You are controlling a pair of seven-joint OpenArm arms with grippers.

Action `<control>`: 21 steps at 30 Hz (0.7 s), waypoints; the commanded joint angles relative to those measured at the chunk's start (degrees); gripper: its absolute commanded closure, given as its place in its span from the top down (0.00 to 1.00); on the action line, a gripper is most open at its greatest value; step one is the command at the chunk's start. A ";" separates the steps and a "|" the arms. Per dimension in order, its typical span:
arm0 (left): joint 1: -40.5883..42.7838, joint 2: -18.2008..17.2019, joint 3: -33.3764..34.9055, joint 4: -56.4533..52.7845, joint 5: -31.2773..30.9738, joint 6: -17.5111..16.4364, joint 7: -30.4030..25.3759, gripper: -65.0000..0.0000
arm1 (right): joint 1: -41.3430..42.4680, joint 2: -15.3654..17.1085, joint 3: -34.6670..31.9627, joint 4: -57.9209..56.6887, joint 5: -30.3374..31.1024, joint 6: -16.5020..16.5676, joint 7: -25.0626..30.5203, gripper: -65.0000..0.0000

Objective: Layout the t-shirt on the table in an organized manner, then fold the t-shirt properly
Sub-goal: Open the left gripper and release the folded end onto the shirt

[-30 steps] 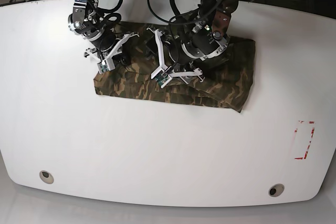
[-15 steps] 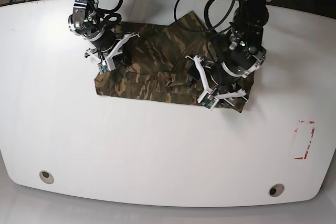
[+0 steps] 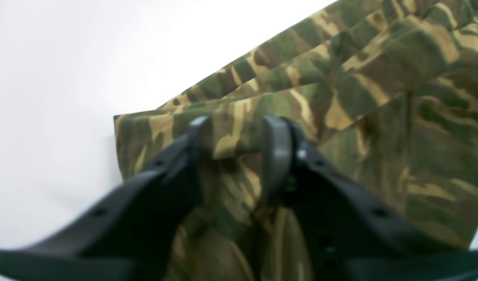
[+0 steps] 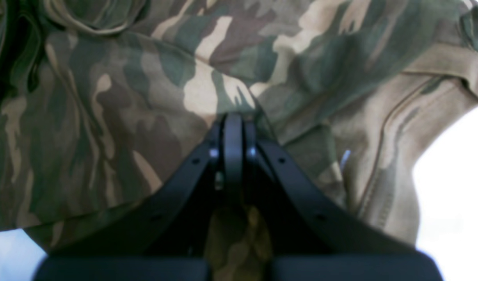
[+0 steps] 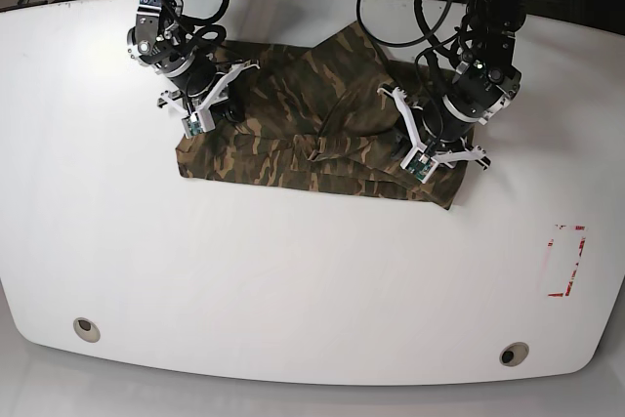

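A rumpled camouflage t-shirt (image 5: 322, 124) lies bunched at the far side of the white desk (image 5: 293, 290), not yet laid flat. The right end effector (image 4: 233, 121), pressed together, hovers above the cloth; the left end effector (image 3: 235, 136), partly spread, hovers well above it. Spreading likely comes next; overlapping folds stand in the way.
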 commanded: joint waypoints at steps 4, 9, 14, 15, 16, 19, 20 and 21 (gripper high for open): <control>0.94 0.05 -0.16 0.66 -0.29 0.30 -1.06 0.03 | -0.82 0.17 -0.01 -0.54 -3.10 -0.19 -4.72 0.00; 1.20 0.23 -0.16 0.66 -0.20 0.39 -1.06 0.04 | -1.00 0.17 -0.19 -0.54 -3.10 -0.19 -4.72 0.00; 2.61 0.14 -0.25 0.66 -0.20 2.85 -1.06 0.04 | -1.08 0.17 -0.01 -0.45 -3.02 -0.19 -4.72 0.00; 2.78 0.14 -0.25 0.66 -0.20 4.17 -1.06 0.04 | -1.08 0.17 -0.01 -0.45 -3.02 -0.19 -4.72 0.00; 2.96 0.05 -0.25 0.57 -0.20 4.96 -1.06 0.04 | -1.08 0.17 -0.01 -0.45 -3.02 -0.19 -4.72 0.00; 4.19 0.05 -0.25 0.57 -0.20 5.40 -1.06 0.04 | -1.08 0.17 -0.01 -0.45 -3.02 -0.19 -4.72 0.00; 4.72 0.05 -0.16 0.57 -0.20 5.40 -1.06 0.04 | -1.08 0.17 -0.01 -0.45 -3.02 -0.19 -4.72 0.00; 5.07 0.05 0.01 0.57 -0.11 5.40 -1.06 0.04 | -1.08 0.17 -0.01 -0.45 -3.02 -0.19 -4.72 0.00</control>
